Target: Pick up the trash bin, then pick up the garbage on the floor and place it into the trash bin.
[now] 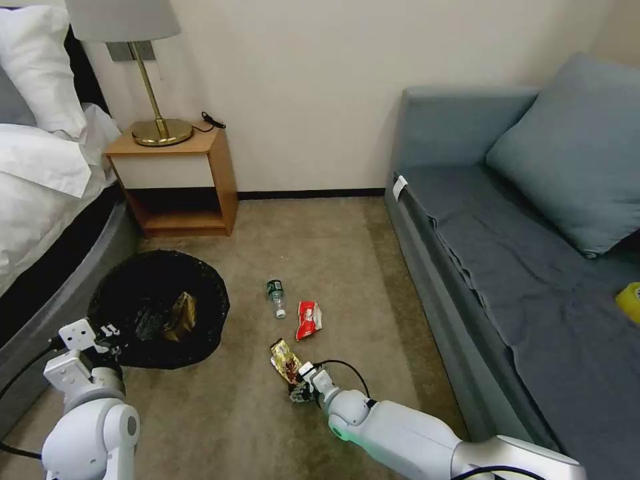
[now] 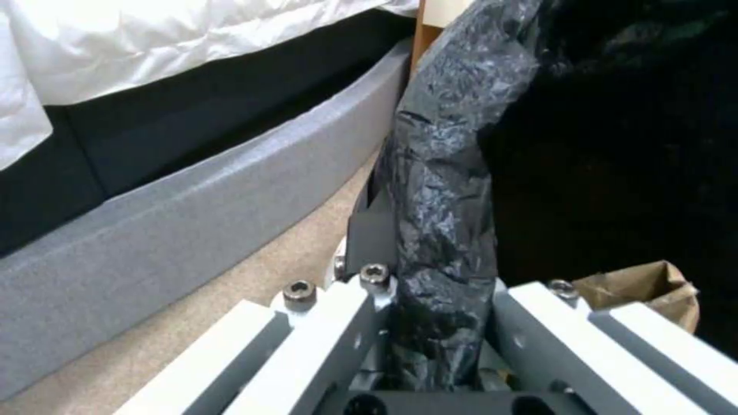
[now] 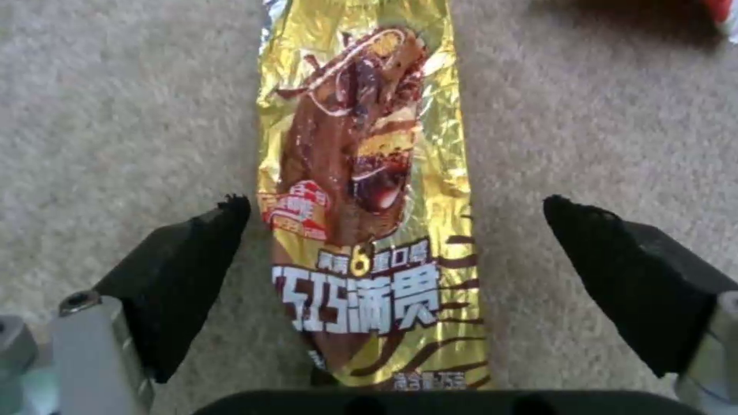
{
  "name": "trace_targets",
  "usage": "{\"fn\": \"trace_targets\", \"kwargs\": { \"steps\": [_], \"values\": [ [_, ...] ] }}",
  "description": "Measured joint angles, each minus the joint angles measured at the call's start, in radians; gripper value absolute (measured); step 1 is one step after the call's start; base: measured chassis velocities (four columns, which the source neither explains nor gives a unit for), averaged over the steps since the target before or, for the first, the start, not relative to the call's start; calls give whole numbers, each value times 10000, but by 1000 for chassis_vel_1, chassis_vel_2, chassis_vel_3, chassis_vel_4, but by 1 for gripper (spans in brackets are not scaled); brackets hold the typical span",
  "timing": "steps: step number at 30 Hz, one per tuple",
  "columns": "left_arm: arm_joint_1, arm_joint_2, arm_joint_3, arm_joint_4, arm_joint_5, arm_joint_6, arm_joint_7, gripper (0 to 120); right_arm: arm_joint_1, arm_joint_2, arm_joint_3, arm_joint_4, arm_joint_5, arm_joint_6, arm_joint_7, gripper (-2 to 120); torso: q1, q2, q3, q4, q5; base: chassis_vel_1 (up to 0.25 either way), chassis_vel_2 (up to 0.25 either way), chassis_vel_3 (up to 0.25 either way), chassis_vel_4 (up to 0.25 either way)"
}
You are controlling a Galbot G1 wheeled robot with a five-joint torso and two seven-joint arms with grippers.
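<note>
The trash bin (image 1: 160,308), its black bag folded over the rim, is held at the left over the carpet; my left gripper (image 1: 112,339) is shut on its rim (image 2: 442,253). A crumpled brown paper packet (image 1: 181,315) (image 2: 654,288) lies inside. On the floor lie a small clear bottle with a green label (image 1: 275,296), a red snack wrapper (image 1: 308,320) and a gold-and-brown snack wrapper (image 1: 285,361) (image 3: 369,190). My right gripper (image 1: 300,391) (image 3: 396,242) is open right over the gold wrapper, one black finger (image 3: 192,271) on each side of it.
A bed with white linen (image 1: 40,173) runs along the left, its grey base (image 2: 192,213) close beside the bin. A wooden nightstand (image 1: 177,180) with a brass lamp stands at the back. A grey sofa (image 1: 520,267) lines the right, a yellow tape roll (image 1: 629,301) on its seat.
</note>
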Motion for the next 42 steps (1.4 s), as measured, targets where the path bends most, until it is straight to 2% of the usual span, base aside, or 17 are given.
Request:
{"fn": "trace_targets", "kwargs": {
  "steps": [7,9,11,15,16,20,21,24,25,32,39,42],
  "values": [
    [33,-3,-27,-29,9,-42,1,2,-76,36,11,5,-133,21,-17,90,0,0,0,0,0,0,0,0,0],
    [32,-2,-34,-33,7,-47,0,2,-83,11,9,34,-178,27,-50,82,0,0,0,0,0,0,0,0,0],
    [35,-4,-35,-33,6,-61,0,2,-85,0,8,35,-186,36,-83,80,0,0,0,0,0,0,0,0,0],
    [59,-25,-29,-33,22,-107,0,2,-105,-18,93,21,-255,134,-249,62,0,0,0,0,0,0,0,0,0],
    [59,-25,-29,-33,22,-107,0,2,-105,-18,93,21,-255,134,-249,62,0,0,0,0,0,0,0,0,0],
    [46,-32,-13,-22,40,-110,0,2,-132,-67,158,41,-293,196,-345,43,0,0,0,0,0,0,0,0,0],
    [46,-32,-13,-22,40,-110,0,2,-132,-67,158,41,-293,196,-345,43,0,0,0,0,0,0,0,0,0],
    [15,-29,-8,-20,47,-110,0,2,-130,-168,166,158,-295,211,-364,28,0,0,0,0,0,0,0,0,0],
    [15,-29,-8,-20,47,-110,0,2,-130,-168,166,158,-295,211,-364,28,0,0,0,0,0,0,0,0,0],
    [-43,-26,12,24,57,-98,1,2,-92,-282,171,275,-278,254,-388,1,0,0,0,0,0,0,0,0,0],
    [-48,-24,13,48,60,-82,3,2,-111,-329,180,380,-257,292,-391,0,0,0,0,0,0,0,0,0,0],
    [-13,-10,36,64,61,-63,3,2,-99,-619,335,986,-157,289,-231,0,0,-1,0,0,2,0,0,0,0]
  ]
}}
